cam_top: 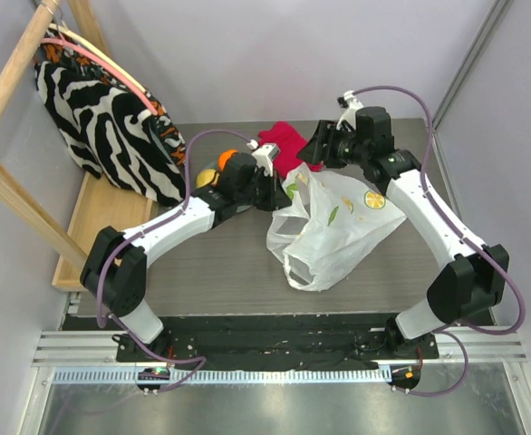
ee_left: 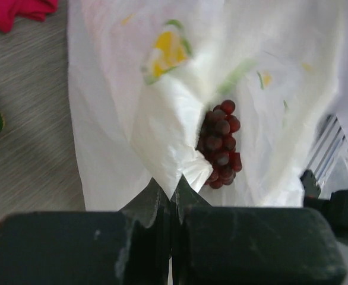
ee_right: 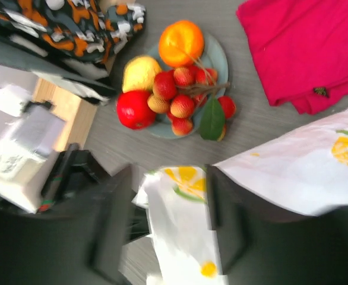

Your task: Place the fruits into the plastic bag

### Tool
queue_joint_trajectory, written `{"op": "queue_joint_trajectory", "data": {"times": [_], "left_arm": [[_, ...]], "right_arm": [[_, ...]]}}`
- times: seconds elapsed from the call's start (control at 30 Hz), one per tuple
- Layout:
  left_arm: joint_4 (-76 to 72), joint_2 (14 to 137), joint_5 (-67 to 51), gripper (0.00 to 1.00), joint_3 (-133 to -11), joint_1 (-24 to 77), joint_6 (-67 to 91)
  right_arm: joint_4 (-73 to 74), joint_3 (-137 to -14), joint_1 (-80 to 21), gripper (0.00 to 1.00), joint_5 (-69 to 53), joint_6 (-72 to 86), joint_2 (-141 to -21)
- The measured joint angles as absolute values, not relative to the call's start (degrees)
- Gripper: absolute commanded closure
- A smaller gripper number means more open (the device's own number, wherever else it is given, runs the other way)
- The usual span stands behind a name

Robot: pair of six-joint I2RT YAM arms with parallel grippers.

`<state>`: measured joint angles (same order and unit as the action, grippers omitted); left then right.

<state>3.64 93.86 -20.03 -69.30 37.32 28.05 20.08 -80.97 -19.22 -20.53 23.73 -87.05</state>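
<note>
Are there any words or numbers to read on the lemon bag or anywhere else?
None can be read.
The thin white plastic bag carries only lemon and leaf pictures.
The small dark tag on the crimson red cloth is too small to read.

Bright even light, soft shadows; wrist cams blurry, plastic bag [ee_left: 114,148] washed out.
</note>
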Motion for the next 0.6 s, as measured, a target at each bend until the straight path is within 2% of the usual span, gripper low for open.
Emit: {"op": "queue_joint_trajectory", "data": {"times": [0.07,0.13,0.37,0.6], "left_arm": [[4.0,93.9,-17.5,1.0,-69.4,37.3,30.5],[5.0,94.3,-15.6,1.0,-70.0,37.3,32.3],[6.8,96.4,-12.4,1.0,-72.2,37.3,35.2],[8.4,97.4,-11.9,1.0,-74.3,37.1,36.3]], "right_arm": [[21.3,-82.6,-19.2,0.18,-19.8,23.1,-85.9],[23.0,-82.3,-19.1,0.14,-19.0,22.7,-83.5],[32.7,-72.4,-19.6,0.1,-14.3,20.4,-66.4],[48.2,-64.4,-25.5,0.09,-5.7,21.9,-54.2]]}}
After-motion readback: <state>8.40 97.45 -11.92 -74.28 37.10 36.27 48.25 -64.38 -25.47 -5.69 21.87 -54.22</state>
